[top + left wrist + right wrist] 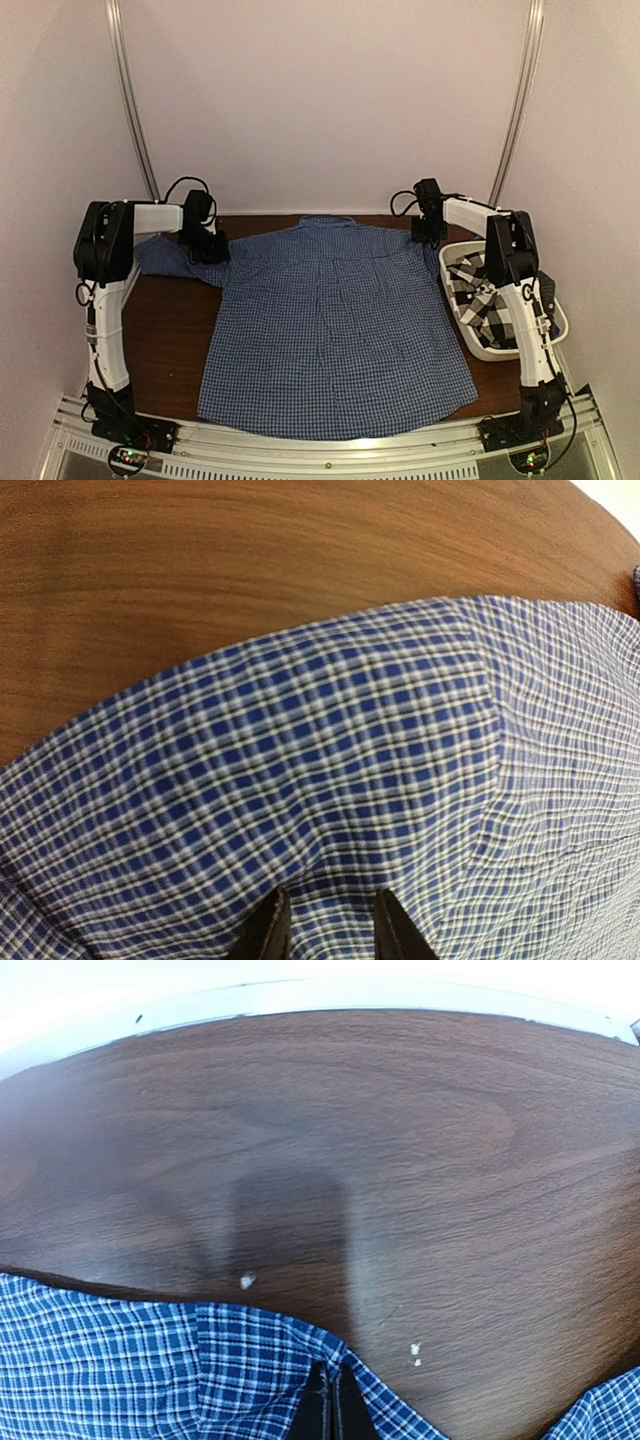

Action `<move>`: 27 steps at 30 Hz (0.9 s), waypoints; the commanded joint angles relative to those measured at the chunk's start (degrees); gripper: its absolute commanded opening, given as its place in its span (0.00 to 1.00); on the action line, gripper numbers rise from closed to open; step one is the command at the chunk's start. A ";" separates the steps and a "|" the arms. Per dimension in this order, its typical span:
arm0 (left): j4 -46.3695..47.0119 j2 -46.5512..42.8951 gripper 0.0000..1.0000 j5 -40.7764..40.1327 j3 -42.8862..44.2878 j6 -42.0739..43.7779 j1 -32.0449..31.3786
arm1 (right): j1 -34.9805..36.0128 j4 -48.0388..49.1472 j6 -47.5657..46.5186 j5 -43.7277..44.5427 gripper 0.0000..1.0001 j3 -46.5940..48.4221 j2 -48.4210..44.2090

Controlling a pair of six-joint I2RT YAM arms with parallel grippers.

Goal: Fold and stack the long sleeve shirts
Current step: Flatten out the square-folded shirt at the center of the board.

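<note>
The blue gingham shirt (330, 320) lies spread flat on the brown table (170, 330), collar at the far side. My left gripper (207, 243) is at its left shoulder, where the sleeve runs off to the left. In the left wrist view its fingers (265, 932) stand a little apart with the blue cloth (300, 760) loose under them. My right gripper (430, 230) is at the right shoulder. In the right wrist view it (334, 1405) is shut on the edge of the blue shirt (120, 1360). The black-and-white check shirt (480, 290) lies crumpled in the tub.
A white plastic tub (480, 350) stands at the right edge of the table, beside the right arm. Bare wood shows left of the shirt and behind the collar (400, 1140). White walls close in the back and sides.
</note>
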 commanded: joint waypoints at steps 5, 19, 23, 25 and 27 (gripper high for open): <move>-3.10 -5.82 0.34 -4.65 5.03 -0.15 4.38 | -0.03 -1.15 -0.67 -2.20 0.22 1.91 -3.33; -4.71 -4.21 0.38 -13.75 8.76 -5.95 10.88 | 7.94 4.63 -0.73 -11.23 0.62 -5.73 -16.61; -4.05 -1.66 0.38 -16.25 9.42 -8.01 10.79 | 9.89 5.67 -0.26 -13.39 0.62 -7.55 -19.07; -3.99 0.04 0.38 -15.87 10.15 -8.41 10.77 | 10.80 6.49 -0.15 -13.54 0.62 -9.10 -20.31; -4.04 1.37 0.37 -15.86 10.54 -8.99 10.78 | 11.61 7.14 -0.07 -13.74 0.62 -10.29 -21.34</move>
